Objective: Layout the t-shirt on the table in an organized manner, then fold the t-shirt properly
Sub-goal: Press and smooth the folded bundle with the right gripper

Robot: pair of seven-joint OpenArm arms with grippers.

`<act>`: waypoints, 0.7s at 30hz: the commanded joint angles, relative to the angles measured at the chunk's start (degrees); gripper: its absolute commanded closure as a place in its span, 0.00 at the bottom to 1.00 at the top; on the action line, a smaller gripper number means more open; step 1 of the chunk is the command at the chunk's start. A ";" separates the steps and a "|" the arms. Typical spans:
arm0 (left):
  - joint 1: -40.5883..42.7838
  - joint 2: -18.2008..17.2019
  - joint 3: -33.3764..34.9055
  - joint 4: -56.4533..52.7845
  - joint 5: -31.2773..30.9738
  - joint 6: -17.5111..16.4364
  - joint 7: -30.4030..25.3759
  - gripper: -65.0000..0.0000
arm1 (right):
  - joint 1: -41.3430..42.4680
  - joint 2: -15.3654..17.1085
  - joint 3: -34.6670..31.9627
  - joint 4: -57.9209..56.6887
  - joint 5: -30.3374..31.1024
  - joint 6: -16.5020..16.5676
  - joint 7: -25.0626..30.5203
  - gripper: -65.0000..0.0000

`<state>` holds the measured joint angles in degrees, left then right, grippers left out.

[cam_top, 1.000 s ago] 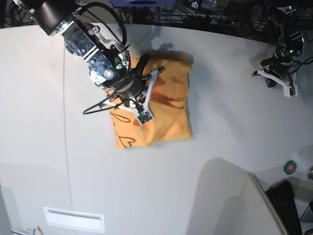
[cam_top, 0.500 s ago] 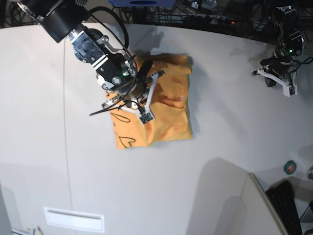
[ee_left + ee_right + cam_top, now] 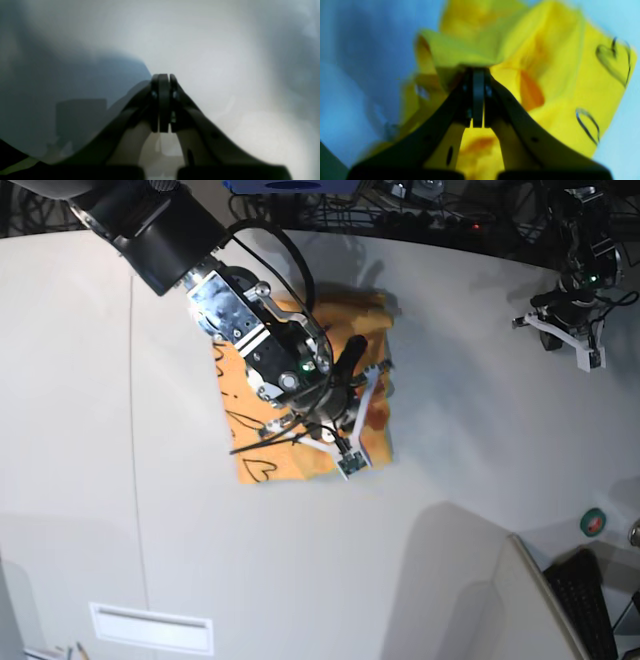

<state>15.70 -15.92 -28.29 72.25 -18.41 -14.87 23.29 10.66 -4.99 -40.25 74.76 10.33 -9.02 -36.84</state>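
Note:
The light orange t-shirt (image 3: 250, 455) lies partly folded on the white table (image 3: 470, 430), a heart outline showing at its near left corner. My right gripper (image 3: 380, 370) hangs over the shirt's right side. In the right wrist view this gripper (image 3: 478, 71) is shut on a raised fold of the t-shirt (image 3: 570, 82), with two hearts printed on the cloth at the right. My left gripper (image 3: 525, 323) rests far off at the table's back right. Seen from its wrist, the left gripper (image 3: 163, 76) is shut and holds nothing above the bare table (image 3: 225, 62).
A thin seam (image 3: 133, 380) runs down the table's left side. A white label plate (image 3: 150, 627) sits near the front left. A green round object (image 3: 592, 522), a keyboard (image 3: 588, 600) and a slanted panel (image 3: 480, 590) fill the front right. Cables line the back edge.
My right gripper has moved right and toward the front across the shirt, carrying a fold of cloth with it. The shirt's left part now shows. The left arm has barely moved.

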 commanded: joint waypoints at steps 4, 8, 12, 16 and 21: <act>-0.19 -0.91 -0.32 0.94 -0.27 0.15 -1.18 1.00 | 5.83 -3.14 0.03 -2.72 -0.09 0.09 3.21 1.00; -0.28 -1.00 -0.32 0.94 -0.27 0.15 -1.18 1.00 | 8.91 -2.96 0.21 -0.96 -0.09 0.09 5.68 1.00; -0.36 -1.00 -0.32 0.94 -0.27 0.15 -1.18 1.00 | 8.20 0.64 0.47 7.39 -0.35 0.09 -5.84 1.00; -0.36 -0.91 -0.32 1.11 -0.27 0.15 -1.18 1.00 | 4.51 2.05 0.47 9.33 -0.35 0.09 -8.30 1.00; -0.45 -0.74 -0.23 1.38 -0.27 0.15 -1.18 1.00 | 2.66 0.91 -0.06 2.38 -0.35 0.09 -2.50 1.00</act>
<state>15.40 -15.70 -28.29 72.53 -18.41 -15.03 23.33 11.88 -3.81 -40.51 76.03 10.35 -8.56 -39.51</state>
